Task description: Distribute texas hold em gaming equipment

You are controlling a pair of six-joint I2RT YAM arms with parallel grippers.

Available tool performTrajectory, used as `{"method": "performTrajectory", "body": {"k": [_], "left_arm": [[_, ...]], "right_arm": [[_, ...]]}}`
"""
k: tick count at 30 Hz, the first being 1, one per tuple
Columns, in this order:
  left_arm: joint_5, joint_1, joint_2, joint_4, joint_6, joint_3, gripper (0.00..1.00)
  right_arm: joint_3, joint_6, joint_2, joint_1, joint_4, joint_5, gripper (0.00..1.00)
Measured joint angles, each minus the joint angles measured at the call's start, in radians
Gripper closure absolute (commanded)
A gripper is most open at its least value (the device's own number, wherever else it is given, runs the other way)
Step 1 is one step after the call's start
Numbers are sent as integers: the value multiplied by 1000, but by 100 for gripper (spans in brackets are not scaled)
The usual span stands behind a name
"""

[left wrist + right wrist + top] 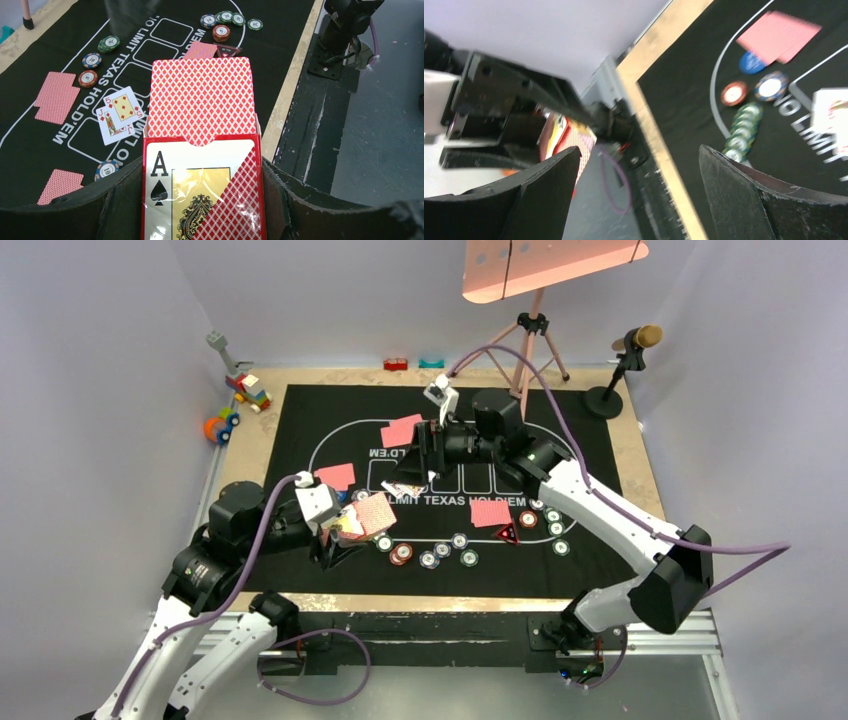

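My left gripper [340, 535] is shut on a red card box [200, 195] with an ace of spades on its face. The pink-backed deck [202, 100] sticks out of its top. My right gripper [420, 455] is open and empty above the mat's centre; its wrist view [639, 150] is blurred. Two face-up cards [120, 114] lie on the mat. Pink-backed cards [402, 430] lie at the far side, the left [335, 476] and the right [490, 512]. Striped chips [428, 559] are spread along the near arc and at the right [555, 528]. A red triangular marker [508, 534] lies by the right cards. A blue button [751, 62] lies by the left cards.
The black printed mat [600, 440] covers most of the wooden table. Toy blocks [250, 390] and a toy car [222, 425] stand at the back left. A tripod [530, 340] and a microphone stand [625, 360] are at the back right. Small red [396, 364] and teal [431, 363] pieces lie at the back edge.
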Motion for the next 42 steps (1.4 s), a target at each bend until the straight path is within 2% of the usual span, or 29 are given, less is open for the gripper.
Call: {"method": "performTrajectory", "body": {"k": [6, 16, 23, 25, 27, 29, 31, 37, 42], "left_arm": [[-5, 0, 8, 16, -11, 0, 100], [-26, 0, 33, 26, -11, 0, 100], [-30, 0, 37, 44, -11, 0, 100], [-30, 0, 37, 48, -11, 0, 100], [-30, 0, 37, 48, -11, 0, 100], [-30, 0, 37, 48, -10, 0, 100], [-30, 0, 37, 48, -10, 0, 100], [-32, 0, 35, 39, -10, 0, 100], [-32, 0, 34, 34, -10, 0, 100]], "right_arm": [[-158, 151, -39, 6, 121, -155, 5], [-154, 216, -42, 106, 172, -177, 3], [-154, 263, 5, 121, 213, -184, 2], [-154, 279, 20, 123, 227, -185, 7], [-154, 297, 36, 123, 243, -186, 17], [-154, 316, 49, 123, 257, -188, 32], [-154, 331, 59, 123, 261, -188, 41], [-154, 362, 68, 123, 266, -196, 52], [-154, 369, 68, 123, 266, -209, 55]]}}
